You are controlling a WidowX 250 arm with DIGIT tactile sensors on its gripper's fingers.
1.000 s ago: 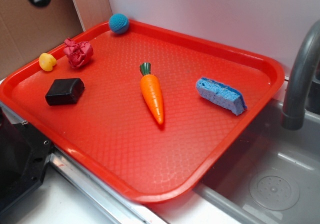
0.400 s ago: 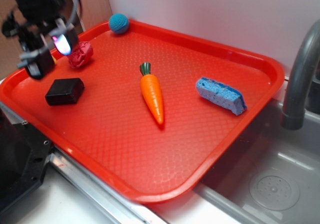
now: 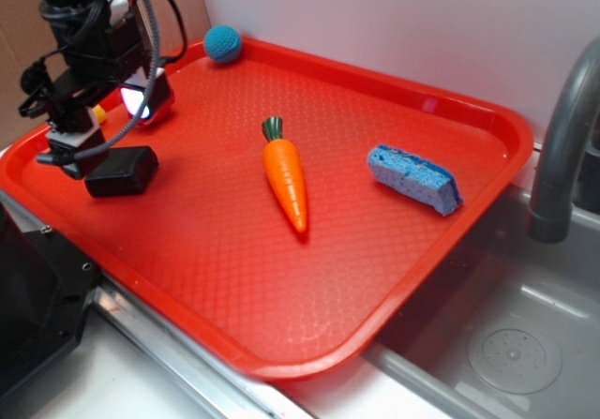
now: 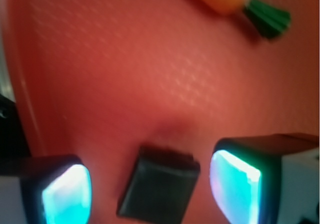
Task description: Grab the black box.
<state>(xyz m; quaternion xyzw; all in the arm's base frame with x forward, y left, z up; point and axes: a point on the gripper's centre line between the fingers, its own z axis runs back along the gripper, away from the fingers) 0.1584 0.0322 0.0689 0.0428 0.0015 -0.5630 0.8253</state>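
A red tray (image 3: 394,278) is shown set beside a grey sink (image 3: 506,344), with a dark faucet (image 3: 562,128) at the right edge. The black box (image 3: 123,172) is seen lying flat near the tray's left rim. The gripper (image 3: 108,124) is held just above the box, its jaws spread apart with nothing between them; a glowing light is carried on the finger nearer the tray's middle. In the wrist view, the black box (image 4: 159,188) is framed between the two lit fingers (image 4: 66,193), clear of both pads. An orange carrot (image 3: 285,177) with a green top is placed near the tray's middle, and a blue sponge (image 3: 414,179) lies to its right. A teal ball (image 3: 223,43) is seen at the far rim. A yellow object (image 3: 98,113) is partly hidden behind the arm.
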